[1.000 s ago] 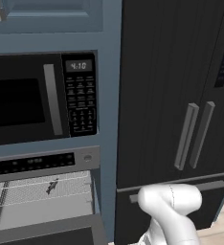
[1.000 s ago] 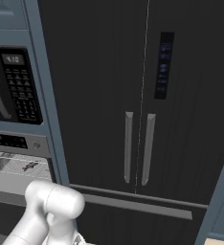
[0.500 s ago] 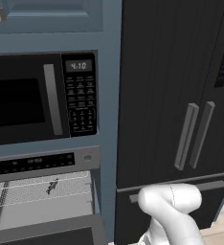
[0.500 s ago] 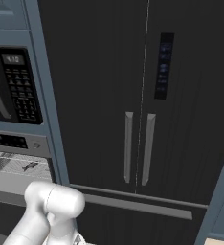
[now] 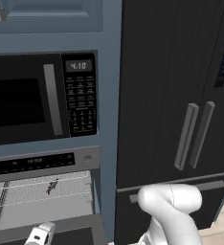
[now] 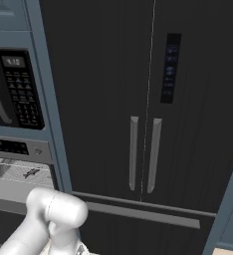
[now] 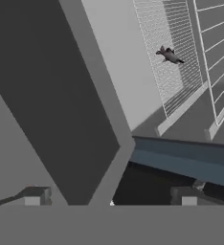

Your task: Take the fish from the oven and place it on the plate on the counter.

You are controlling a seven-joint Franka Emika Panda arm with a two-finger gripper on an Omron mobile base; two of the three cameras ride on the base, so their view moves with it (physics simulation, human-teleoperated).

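The oven (image 5: pixel 42 162) stands open below the microwave, its wire rack (image 5: pixel 32 191) showing. A small dark grey fish (image 5: pixel 51 186) lies on that rack, also seen as the fish (image 6: pixel 31 173) and the fish (image 7: pixel 170 56). My gripper (image 7: pixel 111 198) is open with nothing between its fingertips (image 7: pixel 35 196). It sits low, over the dropped oven door (image 7: pixel 51 110), well short of the fish. The plate is out of view. A beige sliver (image 6: pixel 229 251) at the lower right could be the counter; I cannot tell.
A black microwave (image 5: pixel 32 100) with keypad sits above the oven. A tall black fridge (image 6: pixel 148 109) with two vertical handles stands to the right. My white arm's elbow (image 5: pixel 171 201) is bent in front of the fridge drawer.
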